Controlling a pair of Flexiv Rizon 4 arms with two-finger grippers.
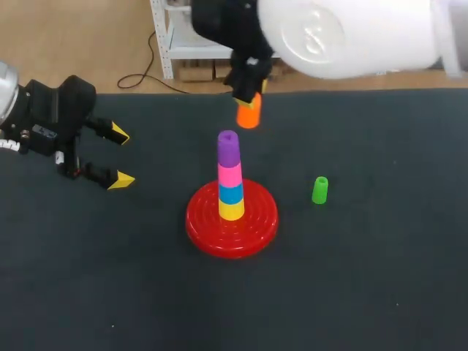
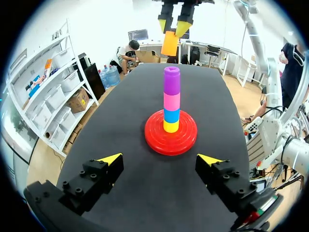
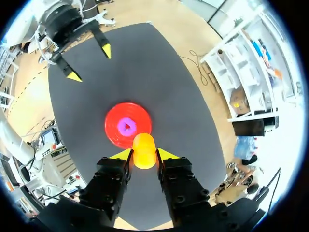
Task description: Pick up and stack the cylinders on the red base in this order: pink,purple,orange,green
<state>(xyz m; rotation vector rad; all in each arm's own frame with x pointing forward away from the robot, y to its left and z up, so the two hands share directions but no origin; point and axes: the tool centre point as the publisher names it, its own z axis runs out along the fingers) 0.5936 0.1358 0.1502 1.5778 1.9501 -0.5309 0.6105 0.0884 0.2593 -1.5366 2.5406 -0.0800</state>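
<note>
four cylinders (image 1: 230,179) on red base (image 1: 232,235); my right gripper (image 1: 248,99) pinches orange cylinder (image 1: 248,117), 12 o'clock; left gripper (image 1: 119,156) spread; green cylinder (image 1: 319,190) 3 o'clock

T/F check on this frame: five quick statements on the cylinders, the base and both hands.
1. The purple cylinder is the topmost piece on the red base. True.
2. The right hand holds the green cylinder. False: it is shut on the orange cylinder; the green one stands on the table beside the base.
3. The left hand is open and holds nothing. True.
4. The orange cylinder already sits on the purple one. False: it hangs in the air, apart from it.
5. The pink cylinder sits directly under the purple one. True.
</note>
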